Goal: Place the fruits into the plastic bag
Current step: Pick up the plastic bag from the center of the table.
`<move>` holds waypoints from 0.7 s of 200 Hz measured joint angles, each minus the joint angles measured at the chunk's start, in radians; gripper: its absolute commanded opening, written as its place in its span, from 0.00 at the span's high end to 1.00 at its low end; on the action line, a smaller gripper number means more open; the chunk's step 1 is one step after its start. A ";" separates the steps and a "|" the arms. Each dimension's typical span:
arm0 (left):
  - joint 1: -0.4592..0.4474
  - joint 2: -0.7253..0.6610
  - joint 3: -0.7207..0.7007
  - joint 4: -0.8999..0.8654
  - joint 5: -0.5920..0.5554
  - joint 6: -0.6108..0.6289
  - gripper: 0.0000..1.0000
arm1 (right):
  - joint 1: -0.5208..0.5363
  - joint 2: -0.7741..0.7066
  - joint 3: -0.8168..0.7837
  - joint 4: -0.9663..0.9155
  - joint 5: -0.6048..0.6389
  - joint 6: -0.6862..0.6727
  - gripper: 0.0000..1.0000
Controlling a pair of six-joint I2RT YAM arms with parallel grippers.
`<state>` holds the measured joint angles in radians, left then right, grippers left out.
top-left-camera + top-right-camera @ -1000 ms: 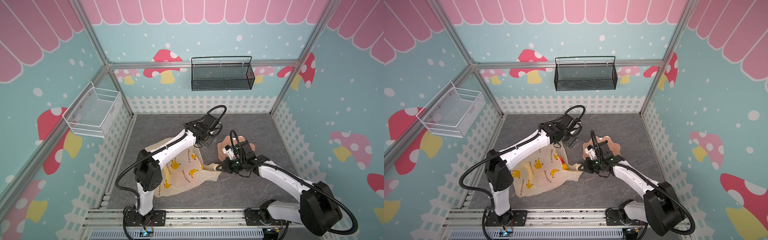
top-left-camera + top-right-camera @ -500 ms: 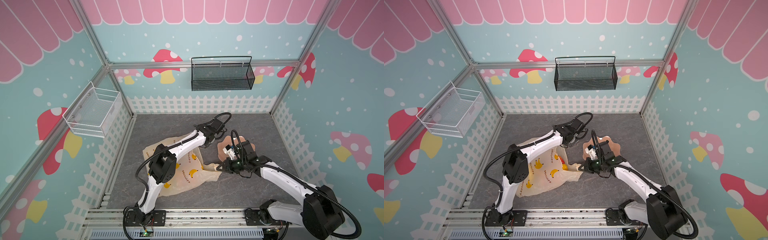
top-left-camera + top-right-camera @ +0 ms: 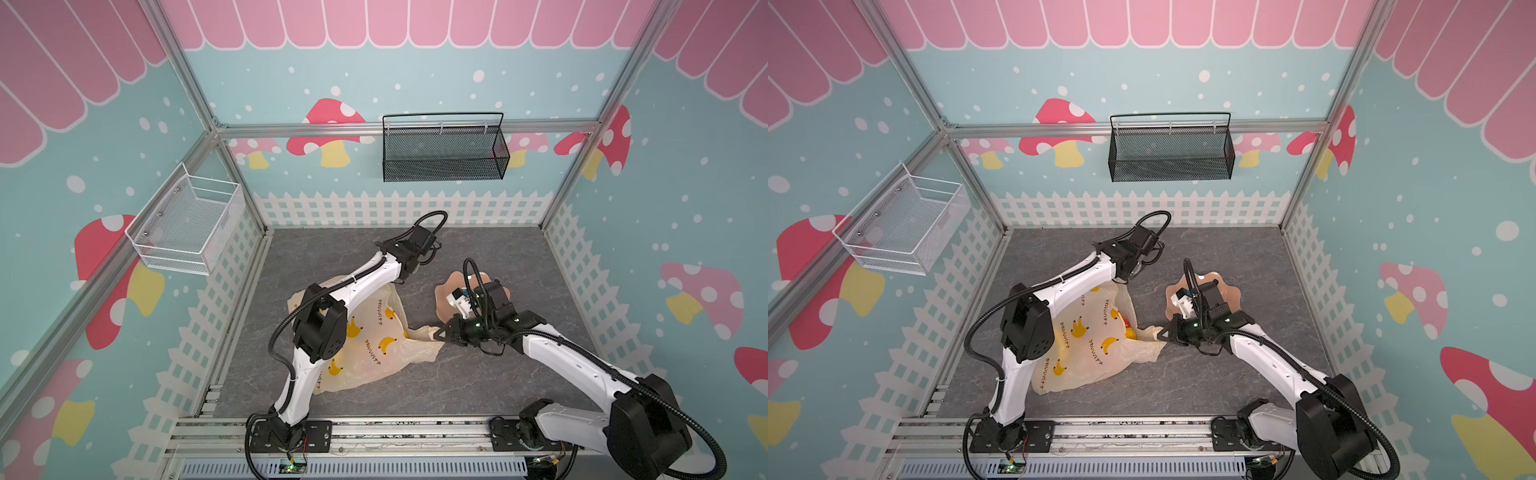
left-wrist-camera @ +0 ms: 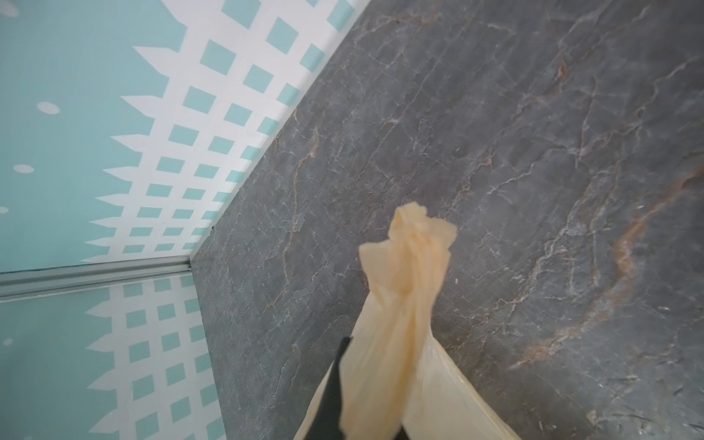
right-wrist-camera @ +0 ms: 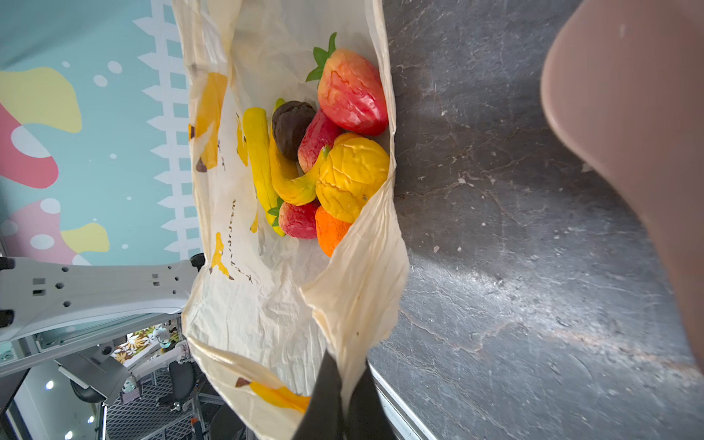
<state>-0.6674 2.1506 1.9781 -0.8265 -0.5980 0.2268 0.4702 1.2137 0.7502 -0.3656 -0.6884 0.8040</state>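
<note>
While I am looking in both top views, the plastic bag (image 3: 374,357) (image 3: 1096,361) is lying on the floor (image 3: 478,249), in the left wrist view my left gripper (image 4: 362,396) is pinching its handle (image 4: 411,259) tight, and in the right wrist view my right gripper (image 5: 343,396) is squeezing its rim (image 5: 354,304), with the fruits (image 5: 327,152) sitting inside.
</note>
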 measured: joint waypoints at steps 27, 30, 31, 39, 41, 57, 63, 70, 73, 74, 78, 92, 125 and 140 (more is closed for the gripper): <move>0.028 -0.137 -0.009 -0.008 0.059 -0.055 1.00 | 0.000 0.032 0.088 -0.005 0.012 -0.013 1.00; 0.031 -0.152 -0.011 -0.008 0.065 -0.062 1.00 | 0.000 0.037 0.101 -0.005 0.013 -0.015 1.00; 0.032 -0.156 -0.011 -0.008 0.066 -0.064 1.00 | 0.000 0.038 0.103 -0.005 0.014 -0.015 1.00; 0.041 -0.206 -0.014 -0.008 0.088 -0.084 1.00 | 0.000 0.049 0.132 -0.005 0.016 -0.020 1.00; 0.044 -0.219 -0.016 -0.008 0.093 -0.090 1.00 | 0.000 0.052 0.141 -0.005 0.016 -0.022 1.00; 0.066 -0.307 -0.030 -0.008 0.134 -0.127 1.00 | 0.000 0.079 0.208 -0.006 0.018 -0.034 1.00; 0.076 -0.335 -0.035 -0.008 0.148 -0.141 1.00 | 0.000 0.092 0.237 -0.010 0.019 -0.041 1.00; 0.088 -0.365 -0.039 -0.008 0.164 -0.154 1.00 | 0.000 0.108 0.275 -0.017 0.019 -0.048 1.00; 0.093 -0.375 -0.040 -0.008 0.170 -0.160 1.00 | 0.000 0.115 0.291 -0.019 0.020 -0.051 1.00; 0.096 -0.381 -0.040 -0.008 0.173 -0.163 1.00 | 0.000 0.117 0.295 -0.019 0.020 -0.052 1.00; 0.104 -0.393 -0.042 -0.009 0.182 -0.171 1.00 | 0.001 0.129 0.322 -0.024 0.020 -0.057 1.00; 0.130 -0.432 -0.043 -0.012 0.209 -0.195 1.00 | 0.001 0.173 0.424 -0.041 0.023 -0.079 1.00; 0.200 -0.507 -0.043 -0.027 0.274 -0.245 1.00 | 0.002 0.302 0.732 -0.101 0.026 -0.138 1.00; 0.232 -0.543 -0.043 -0.034 0.299 -0.266 1.00 | 0.003 0.361 0.875 -0.113 0.025 -0.159 1.00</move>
<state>-0.4355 1.6077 1.9350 -0.8608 -0.2985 -0.0395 0.4732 1.5745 1.6249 -0.4789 -0.6632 0.6453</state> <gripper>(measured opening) 0.048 0.047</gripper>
